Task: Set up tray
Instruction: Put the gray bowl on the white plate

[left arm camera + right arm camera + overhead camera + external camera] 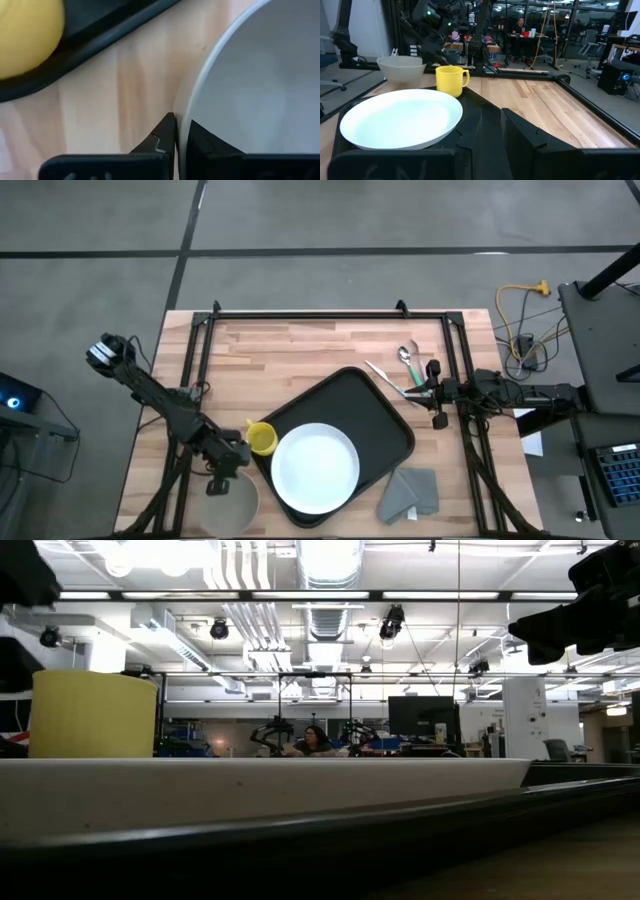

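Left tool (176, 131) is clamped on one white round bowl (260, 85); one matte black rectangular plastic tray (385, 415), one yellow mug (261, 438) counted.

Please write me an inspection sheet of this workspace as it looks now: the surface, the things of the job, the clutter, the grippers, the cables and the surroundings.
Surface: wooden table, bare at the far side.
Job's things: black tray lies at an angle, with the white plate on it and the yellow mug at its left edge; white bowl at the near left.
Clutter: grey cloth beside the tray; spoon and other cutlery near the right arm.
Grippers: left gripper shut on the bowl's rim; right gripper at the tray's right side, holding nothing that I can see.
Cables: orange and dark cables on the floor, right of the table.
Surroundings: person sitting far behind.
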Controlling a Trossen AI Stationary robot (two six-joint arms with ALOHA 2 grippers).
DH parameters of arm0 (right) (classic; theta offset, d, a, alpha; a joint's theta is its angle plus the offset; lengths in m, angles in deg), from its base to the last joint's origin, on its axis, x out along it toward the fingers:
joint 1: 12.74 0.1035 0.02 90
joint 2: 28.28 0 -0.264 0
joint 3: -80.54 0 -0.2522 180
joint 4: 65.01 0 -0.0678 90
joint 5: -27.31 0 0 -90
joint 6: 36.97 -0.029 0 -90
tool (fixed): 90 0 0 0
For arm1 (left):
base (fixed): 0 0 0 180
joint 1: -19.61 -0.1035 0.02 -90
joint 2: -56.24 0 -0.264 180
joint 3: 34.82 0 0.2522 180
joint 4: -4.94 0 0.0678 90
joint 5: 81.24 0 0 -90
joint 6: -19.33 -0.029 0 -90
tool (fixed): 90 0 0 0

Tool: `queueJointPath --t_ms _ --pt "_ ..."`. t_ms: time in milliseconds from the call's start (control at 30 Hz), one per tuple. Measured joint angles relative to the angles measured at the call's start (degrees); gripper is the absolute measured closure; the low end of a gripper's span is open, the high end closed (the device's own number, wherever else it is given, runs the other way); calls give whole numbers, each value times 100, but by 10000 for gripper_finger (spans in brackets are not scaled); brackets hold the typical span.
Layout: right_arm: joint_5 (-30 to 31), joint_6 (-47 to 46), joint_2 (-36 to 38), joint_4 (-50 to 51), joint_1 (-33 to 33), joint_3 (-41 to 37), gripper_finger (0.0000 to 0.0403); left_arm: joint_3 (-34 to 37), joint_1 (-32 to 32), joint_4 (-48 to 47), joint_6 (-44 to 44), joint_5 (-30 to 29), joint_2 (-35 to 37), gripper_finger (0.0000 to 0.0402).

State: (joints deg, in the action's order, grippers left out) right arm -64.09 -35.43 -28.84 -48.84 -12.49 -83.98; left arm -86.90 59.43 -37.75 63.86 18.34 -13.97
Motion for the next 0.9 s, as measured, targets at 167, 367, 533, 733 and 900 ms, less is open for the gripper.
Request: queueJointPath --t_ms 167,367,533,733,900 --pt "2 0 2 0 0 0 335 -367 -56 -47 -214 1 12 401" --pt "2 0 2 0 -1 -1 335 -853 -439 -306 -248 -98 8 401" --pt "0 0 1 0 -1 -1 335 -1104 -837 -314 -507 -107 8 401" --pt "0 0 0 0 0 -2 335 -1335 -1362 -330 -794 -187 8 401" --pt "0 -1 0 0 -1 0 335 -1491 -1795 -330 -900 -221 8 401"
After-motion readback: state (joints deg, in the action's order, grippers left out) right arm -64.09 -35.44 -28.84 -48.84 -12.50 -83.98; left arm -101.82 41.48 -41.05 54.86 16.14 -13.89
